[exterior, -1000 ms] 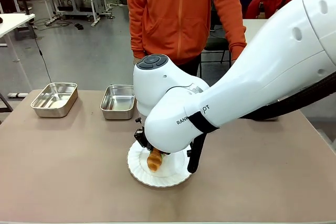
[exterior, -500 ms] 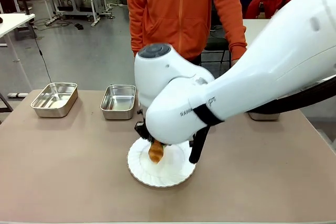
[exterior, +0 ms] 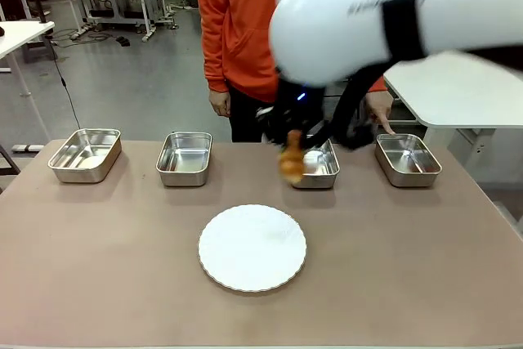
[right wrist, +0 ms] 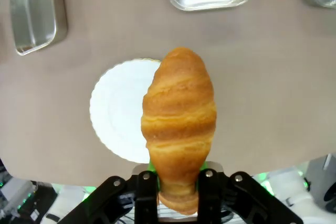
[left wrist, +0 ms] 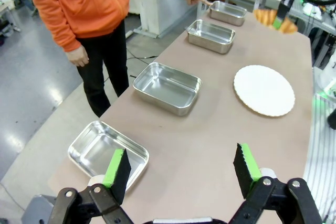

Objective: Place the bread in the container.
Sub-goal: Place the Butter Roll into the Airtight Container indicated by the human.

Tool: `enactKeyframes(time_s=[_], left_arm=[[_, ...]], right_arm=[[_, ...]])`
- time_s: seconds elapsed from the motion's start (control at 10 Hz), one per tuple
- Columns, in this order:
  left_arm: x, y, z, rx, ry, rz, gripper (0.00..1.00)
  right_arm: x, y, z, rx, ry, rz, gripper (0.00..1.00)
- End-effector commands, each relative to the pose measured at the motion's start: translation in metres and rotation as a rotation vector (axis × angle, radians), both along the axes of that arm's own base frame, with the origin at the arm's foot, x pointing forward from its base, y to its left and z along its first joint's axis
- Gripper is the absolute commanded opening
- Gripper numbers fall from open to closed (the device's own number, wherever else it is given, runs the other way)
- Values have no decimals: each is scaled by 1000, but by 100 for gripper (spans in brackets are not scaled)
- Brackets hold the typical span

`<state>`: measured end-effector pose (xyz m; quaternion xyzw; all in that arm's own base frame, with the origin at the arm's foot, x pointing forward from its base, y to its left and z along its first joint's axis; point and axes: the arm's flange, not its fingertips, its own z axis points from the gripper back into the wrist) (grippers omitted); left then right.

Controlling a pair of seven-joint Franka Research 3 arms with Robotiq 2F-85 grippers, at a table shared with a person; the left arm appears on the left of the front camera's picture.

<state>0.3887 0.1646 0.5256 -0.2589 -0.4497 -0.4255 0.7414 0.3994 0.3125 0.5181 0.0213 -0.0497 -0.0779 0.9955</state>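
Right tool (right wrist: 178, 184) pinching the bread (right wrist: 178, 124) around its middle, airborne beyond the white plate (exterior: 252, 248), to its far right. Front view is motion-blurred there, fingers unreadable; bread overlaps a tray (exterior: 320, 171). Left tool (left wrist: 182, 162) spread, empty.

The right tool (right wrist: 178, 190) clamps the bread (right wrist: 179, 124) around its middle, seemingly well above the white plate (right wrist: 113, 114).
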Motion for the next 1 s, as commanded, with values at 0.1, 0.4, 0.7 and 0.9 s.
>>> enactKeyframes(time_s=[0.1,0.4,0.7,0.9], left_arm=[[-1,-1,1,-10,-16,-11,100],[-1,-1,1,-10,-16,-11,100],[-1,-1,1,-10,-16,-11,100],[-1,-1,1,-10,-16,-11,100]], right_arm=[[47,-80,23,-39,56,113,29],[97,-146,11,-34,88,136,29],[82,-144,12,-38,84,114,29],[82,-144,12,-38,84,114,29]])
